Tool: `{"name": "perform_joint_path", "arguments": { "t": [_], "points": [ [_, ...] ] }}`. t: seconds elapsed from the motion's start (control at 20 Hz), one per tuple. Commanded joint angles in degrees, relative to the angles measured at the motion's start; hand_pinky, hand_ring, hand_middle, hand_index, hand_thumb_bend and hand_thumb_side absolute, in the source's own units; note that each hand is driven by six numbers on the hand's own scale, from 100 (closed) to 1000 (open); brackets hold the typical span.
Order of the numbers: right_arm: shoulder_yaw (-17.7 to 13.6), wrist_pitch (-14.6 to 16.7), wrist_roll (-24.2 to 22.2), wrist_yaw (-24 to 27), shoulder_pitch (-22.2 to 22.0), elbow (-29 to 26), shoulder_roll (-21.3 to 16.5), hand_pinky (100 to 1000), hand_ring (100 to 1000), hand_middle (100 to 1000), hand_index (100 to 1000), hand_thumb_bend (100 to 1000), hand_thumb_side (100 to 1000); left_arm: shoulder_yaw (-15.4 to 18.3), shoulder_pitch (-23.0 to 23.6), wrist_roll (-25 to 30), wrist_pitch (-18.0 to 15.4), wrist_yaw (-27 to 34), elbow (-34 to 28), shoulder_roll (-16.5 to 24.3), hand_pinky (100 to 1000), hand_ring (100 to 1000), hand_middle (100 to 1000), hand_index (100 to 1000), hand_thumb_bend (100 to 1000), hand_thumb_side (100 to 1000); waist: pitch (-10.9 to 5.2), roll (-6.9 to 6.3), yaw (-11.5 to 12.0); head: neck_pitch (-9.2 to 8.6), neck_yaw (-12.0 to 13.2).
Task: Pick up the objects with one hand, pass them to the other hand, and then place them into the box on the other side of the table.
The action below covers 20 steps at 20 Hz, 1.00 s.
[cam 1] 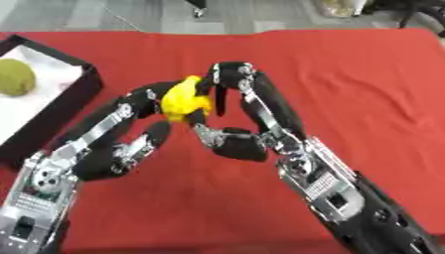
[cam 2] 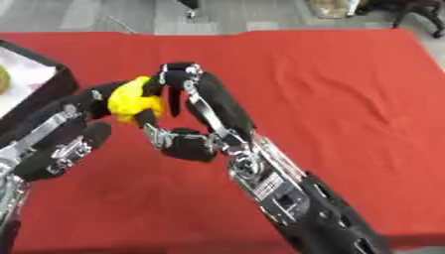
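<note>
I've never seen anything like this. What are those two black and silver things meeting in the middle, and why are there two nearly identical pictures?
They are a humanoid robot's two arms, steered by a person. Both pictures come from the two eyes of a camera in its head, looking down, so they nearly match. The left hand and right hand meet over a red tablecloth, both touching a small yellow object, the right hand's fingers curled around it, as in a hand-over. I cannot tell what the object is. At the left edge stands a black box with a white lining, holding a round green object.
</note>
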<state>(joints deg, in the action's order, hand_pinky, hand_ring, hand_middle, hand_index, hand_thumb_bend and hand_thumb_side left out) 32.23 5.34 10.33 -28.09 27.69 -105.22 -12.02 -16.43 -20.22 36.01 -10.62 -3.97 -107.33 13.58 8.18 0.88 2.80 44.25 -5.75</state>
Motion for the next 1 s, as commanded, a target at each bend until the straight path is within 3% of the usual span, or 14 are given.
{"name": "perform_joint_path", "arguments": {
  "t": [0.05,0.25,0.45,1.0],
  "points": [
    [0.9,-0.1,-0.6,0.3,0.7,1.2,0.2,766,304,479,211,100,100,-3.2,-1.9,1.7,-0.8,2.4,-2.2,-1.0,802,973,870,977,173,789,-0.53,0.01,0.0,-0.13,-0.3],
    [1.5,0.1,-1.2,0.7,0.8,1.8,0.1,765,298,477,210,100,100,-3.6,-2.4,1.0,-0.4,3.8,-2.1,-1.3,802,974,874,979,178,777,-0.47,0.19,0.0,-0.13,-0.4],
    [2.2,0.4,-1.8,1.5,1.0,2.1,-0.2,765,294,476,209,100,100,-3.9,-2.8,0.2,0.3,3.7,-1.7,-1.7,796,965,858,969,123,760,-0.45,0.35,0.0,-0.13,-0.4],
    [2.6,0.3,-2.9,3.1,1.6,1.1,-0.6,765,295,476,209,100,100,-5.5,-4.5,-3.6,0.4,-2.9,0.2,-2.0,799,958,853,967,100,769,-0.37,0.63,-0.2,-0.13,0.0]
  ]
}}
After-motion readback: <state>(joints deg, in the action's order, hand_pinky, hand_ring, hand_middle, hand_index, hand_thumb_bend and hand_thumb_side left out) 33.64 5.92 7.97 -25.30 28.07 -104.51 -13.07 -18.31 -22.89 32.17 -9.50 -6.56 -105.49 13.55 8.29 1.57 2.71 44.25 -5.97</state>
